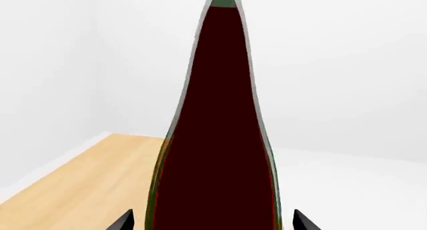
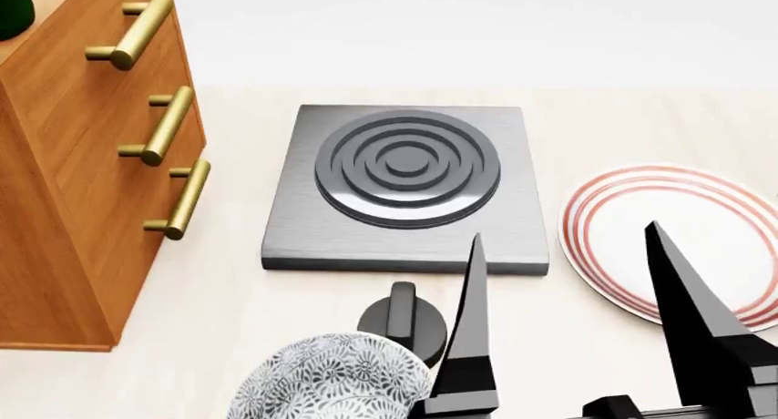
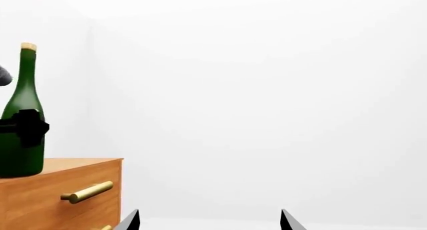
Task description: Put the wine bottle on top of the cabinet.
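my left claw (image 3: pixel 27 127) was clamped on the wine bottle (image 3: pixel 22 115), which stood upright with its base on the cabinet (image 3: pixel 60 190) top. i judged the release should be slow, straight apart, without tipping it. my right claw (image 2: pixel 566 328) hung apart, empty.

Plain white walls (image 3: pixel 267 100) close the room, and two of them meet in a faint vertical corner at the left of the right wrist view. The left wrist view shows another such corner, where a light wooden surface (image 1: pixel 87 180) runs up to the wall behind a pale strip; whether it is floor or a top cannot be told. In the head view a pale, cream wood-grain surface (image 2: pixel 231 301) stretches far to the white wall. The cabinet (image 2: pixel 73 209) stands on it at the left. The light is even and soft, with weak shadows.
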Controlling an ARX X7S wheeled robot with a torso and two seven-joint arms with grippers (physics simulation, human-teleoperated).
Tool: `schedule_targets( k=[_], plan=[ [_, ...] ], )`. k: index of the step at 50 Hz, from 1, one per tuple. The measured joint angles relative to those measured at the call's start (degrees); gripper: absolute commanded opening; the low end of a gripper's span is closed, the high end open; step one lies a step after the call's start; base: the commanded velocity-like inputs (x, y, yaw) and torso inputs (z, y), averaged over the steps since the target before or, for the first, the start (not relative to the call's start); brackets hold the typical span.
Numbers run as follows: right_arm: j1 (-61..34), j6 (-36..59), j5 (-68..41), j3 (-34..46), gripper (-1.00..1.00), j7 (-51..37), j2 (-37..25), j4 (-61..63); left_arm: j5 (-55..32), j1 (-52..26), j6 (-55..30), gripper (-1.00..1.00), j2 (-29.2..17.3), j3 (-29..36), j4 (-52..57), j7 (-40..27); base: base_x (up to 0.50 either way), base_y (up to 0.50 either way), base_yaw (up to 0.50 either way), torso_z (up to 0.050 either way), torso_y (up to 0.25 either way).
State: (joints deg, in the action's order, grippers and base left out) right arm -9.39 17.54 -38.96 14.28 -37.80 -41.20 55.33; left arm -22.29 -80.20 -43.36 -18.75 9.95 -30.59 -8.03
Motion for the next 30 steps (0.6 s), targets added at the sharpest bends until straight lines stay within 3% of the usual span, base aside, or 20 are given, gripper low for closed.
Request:
schedule_targets(
  k=[14, 30],
  plan=[
    [-0.1, -0.3, 0.0, 0.3, 1.00, -0.2, -0.2, -0.1, 0.3, 2.6, 0.6, 1.00, -1.2, 0.3, 4.8, -0.8, 0.00, 0.00, 0.00, 0.000, 0.000],
    [-0.6, 0.1, 0.4, 1.4, 1.00, -0.4, -0.2, -0.1, -2.6, 9.6, -2.9, 1.00, -6.3, 0.1, 24.4, 0.0, 0.00, 0.00, 0.00, 0.000, 0.000]
  ],
)
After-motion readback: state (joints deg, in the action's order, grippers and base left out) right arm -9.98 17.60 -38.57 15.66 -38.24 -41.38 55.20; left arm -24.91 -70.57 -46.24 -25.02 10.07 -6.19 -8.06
